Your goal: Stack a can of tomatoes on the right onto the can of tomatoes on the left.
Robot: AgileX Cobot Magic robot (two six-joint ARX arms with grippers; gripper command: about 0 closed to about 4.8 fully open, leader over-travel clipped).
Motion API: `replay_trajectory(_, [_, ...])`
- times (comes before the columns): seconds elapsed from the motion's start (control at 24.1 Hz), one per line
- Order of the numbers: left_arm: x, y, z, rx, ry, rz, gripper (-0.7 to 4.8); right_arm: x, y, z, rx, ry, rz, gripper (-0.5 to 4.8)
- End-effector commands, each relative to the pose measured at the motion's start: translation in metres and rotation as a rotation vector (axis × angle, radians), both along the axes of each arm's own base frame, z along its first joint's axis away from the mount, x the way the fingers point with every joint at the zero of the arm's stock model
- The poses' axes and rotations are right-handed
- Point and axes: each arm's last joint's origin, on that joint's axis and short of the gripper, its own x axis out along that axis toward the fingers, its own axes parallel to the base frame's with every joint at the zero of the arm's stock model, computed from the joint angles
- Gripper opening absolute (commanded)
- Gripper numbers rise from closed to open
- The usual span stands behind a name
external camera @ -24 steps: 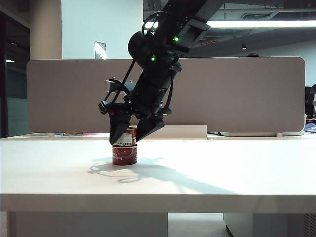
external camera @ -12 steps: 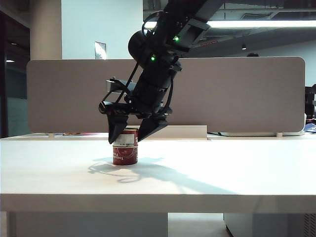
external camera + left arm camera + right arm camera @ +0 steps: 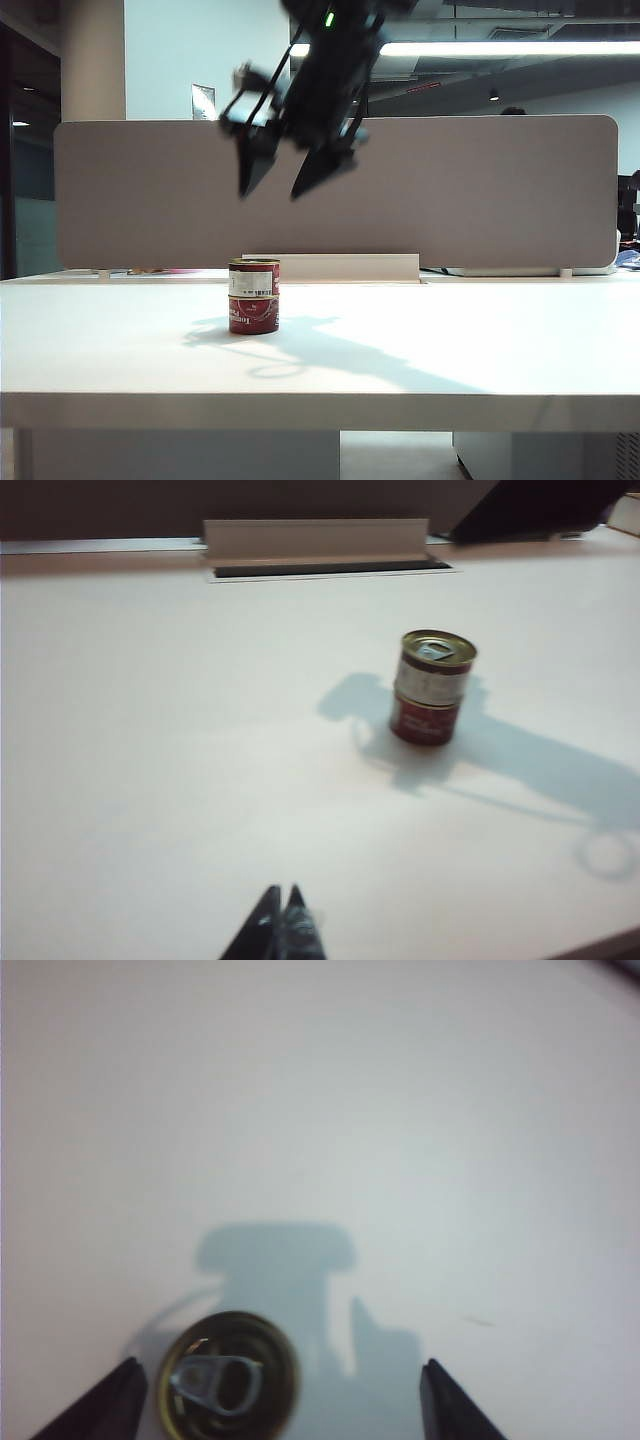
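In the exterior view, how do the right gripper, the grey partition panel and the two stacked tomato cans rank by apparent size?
1. Grey partition panel, largest.
2. Right gripper, open above the stack; nearness may inflate it.
3. Top can and bottom can look alike.

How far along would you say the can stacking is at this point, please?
Stacking looks done: the upper can sits squarely on the lower can. In hand: nothing; the right claw hangs open, high above the stack. The left claw looks shut, off to the side. Nothing visible remains.

The upper tomato can (image 3: 254, 277) stood upright, squarely atop the lower tomato can (image 3: 253, 315), both red-labelled, just before the grey divider's white rail (image 3: 330, 267).
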Motion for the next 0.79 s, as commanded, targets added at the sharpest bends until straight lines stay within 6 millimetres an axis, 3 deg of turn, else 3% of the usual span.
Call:
replay_trajectory(0.04, [0.0, 0.002, 0.0, 0.017, 0.004, 0.066, -0.06, -0.004, -0.026, 0.031, -0.008, -0.048, -0.076, 2.34])
replay_trajectory(0.17, [0.001, 0.004, 0.001, 0.024, -0.011, 0.125, -0.06, -0.006, -0.053, 0.052, -0.003, -0.047, -0.119, 0.6])
replay_trajectory(0.21, [0.001, 0.004, 0.002, 0.025, -0.02, 0.138, -0.06, -0.006, -0.063, 0.057, -0.002, -0.042, -0.134, 0.41])
replay_trajectory(0.37, [0.002, 0.005, 0.007, 0.025, -0.071, 0.189, -0.06, -0.011, -0.099, 0.076, -0.005, -0.024, -0.199, 0.38])
replay_trajectory(0.54, [0.002, 0.006, 0.014, 0.017, -0.138, 0.202, -0.06, -0.02, -0.138, 0.094, 0.043, -0.008, -0.227, -0.05])
replay_trajectory(0.79, [0.002, 0.006, 0.016, 0.014, -0.159, 0.202, -0.06, -0.045, -0.174, 0.097, 0.079, -0.051, -0.29, -0.05])
